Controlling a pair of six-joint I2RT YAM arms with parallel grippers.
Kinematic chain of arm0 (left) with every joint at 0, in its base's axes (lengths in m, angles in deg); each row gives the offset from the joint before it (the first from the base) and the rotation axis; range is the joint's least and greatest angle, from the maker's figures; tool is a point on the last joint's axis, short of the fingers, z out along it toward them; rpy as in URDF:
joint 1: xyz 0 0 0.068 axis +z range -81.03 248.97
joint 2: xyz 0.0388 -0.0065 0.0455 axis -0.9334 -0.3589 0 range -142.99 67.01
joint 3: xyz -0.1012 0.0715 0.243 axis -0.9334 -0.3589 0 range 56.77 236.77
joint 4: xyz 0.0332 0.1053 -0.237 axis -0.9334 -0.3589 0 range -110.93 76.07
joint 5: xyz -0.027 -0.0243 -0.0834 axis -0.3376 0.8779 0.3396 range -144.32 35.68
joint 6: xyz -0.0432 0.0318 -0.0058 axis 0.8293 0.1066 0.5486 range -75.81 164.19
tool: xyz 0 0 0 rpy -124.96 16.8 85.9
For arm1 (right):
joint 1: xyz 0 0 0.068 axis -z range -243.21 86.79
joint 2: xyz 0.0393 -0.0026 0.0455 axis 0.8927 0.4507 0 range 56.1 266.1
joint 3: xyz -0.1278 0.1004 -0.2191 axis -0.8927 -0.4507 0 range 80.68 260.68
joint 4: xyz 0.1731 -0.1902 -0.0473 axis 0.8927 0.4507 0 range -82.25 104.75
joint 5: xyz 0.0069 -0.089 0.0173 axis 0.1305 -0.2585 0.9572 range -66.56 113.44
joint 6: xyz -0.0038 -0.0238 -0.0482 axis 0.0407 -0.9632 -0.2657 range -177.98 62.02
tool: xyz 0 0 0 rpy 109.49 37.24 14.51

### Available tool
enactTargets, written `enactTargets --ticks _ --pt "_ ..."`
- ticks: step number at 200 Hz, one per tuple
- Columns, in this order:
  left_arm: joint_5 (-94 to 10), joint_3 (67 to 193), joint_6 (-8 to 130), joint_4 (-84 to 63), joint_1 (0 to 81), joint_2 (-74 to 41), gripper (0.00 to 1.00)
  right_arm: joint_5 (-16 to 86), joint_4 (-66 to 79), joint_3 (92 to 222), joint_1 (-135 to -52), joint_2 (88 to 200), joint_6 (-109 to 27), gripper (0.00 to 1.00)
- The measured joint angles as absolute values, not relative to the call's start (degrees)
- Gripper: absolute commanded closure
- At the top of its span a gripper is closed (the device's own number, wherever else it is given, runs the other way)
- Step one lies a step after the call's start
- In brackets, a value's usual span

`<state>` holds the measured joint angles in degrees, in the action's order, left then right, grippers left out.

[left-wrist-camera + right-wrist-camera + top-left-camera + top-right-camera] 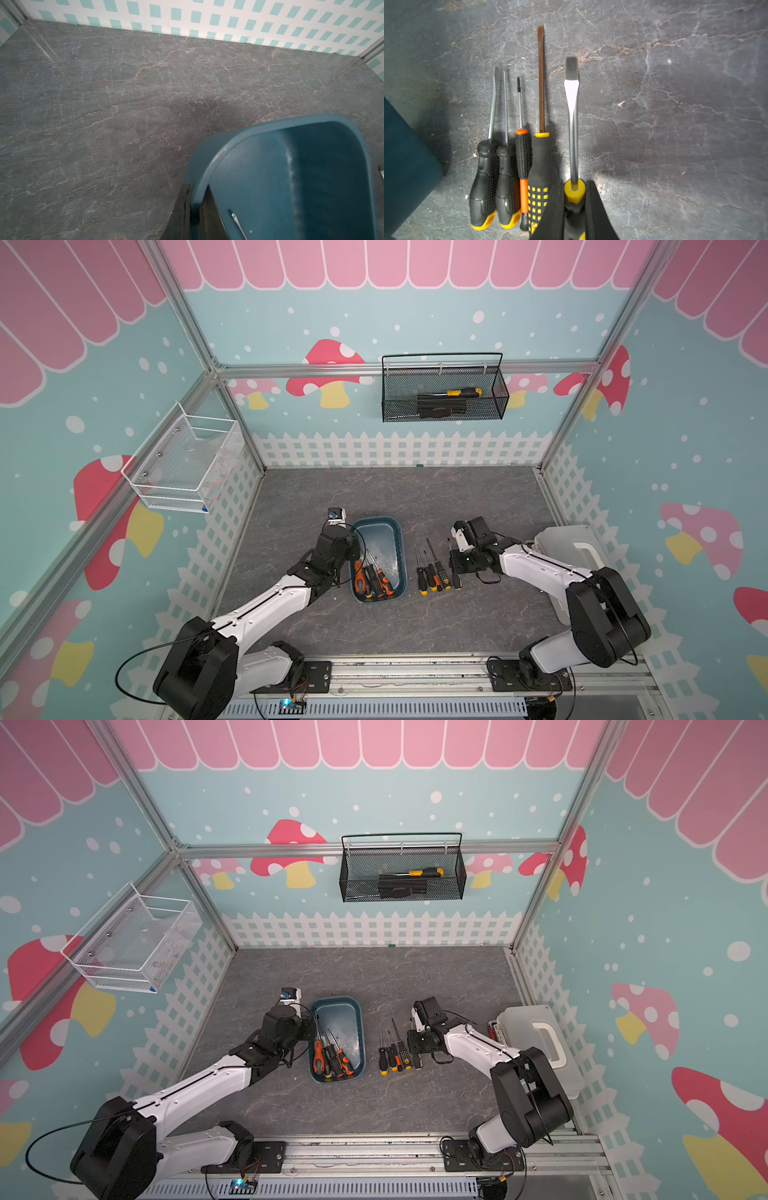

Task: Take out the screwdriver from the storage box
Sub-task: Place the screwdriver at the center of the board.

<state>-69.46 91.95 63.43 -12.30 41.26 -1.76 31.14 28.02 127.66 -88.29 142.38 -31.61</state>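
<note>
In both top views we look down on a grey, stone-veined table (415, 497) closed in by teal walls printed with mushrooms, a white fence and a pink roof. A black wire basket (442, 400) hangs on the back wall with a yellow-handled tool inside. A white mesh basket (183, 464) hangs on the left wall, and a white case (557, 543) sits at the table's right edge. The storage box (402, 556) lies mid-table with several orange-and-black tools (374, 580) at its near end, and a row of screwdrivers (432, 572) lies just right of it. In the left wrist view the left claw (196, 189) is pinched narrow on the storage box (301, 121) wall, one finger outside and one inside. In the right wrist view the right claw (574, 187) clamps the yellow-collared handle of a flat-tipped screwdriver (572, 124). It is outside the box, just beside four others; we cannot tell whether it touches the table.
</note>
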Motion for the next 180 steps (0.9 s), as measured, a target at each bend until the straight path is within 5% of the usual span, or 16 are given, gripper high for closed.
enactTargets --ticks 83,180 --pt "-69.3 91.97 63.43 -12.3 41.31 -1.78 1.0 33.28 26.16 127.75 -87.18 145.49 -32.03 1.0" --pt "-69.19 91.97 63.48 -12.32 41.46 -1.78 1.0 34.07 25.18 127.73 -86.81 146.38 -31.81 0.76"
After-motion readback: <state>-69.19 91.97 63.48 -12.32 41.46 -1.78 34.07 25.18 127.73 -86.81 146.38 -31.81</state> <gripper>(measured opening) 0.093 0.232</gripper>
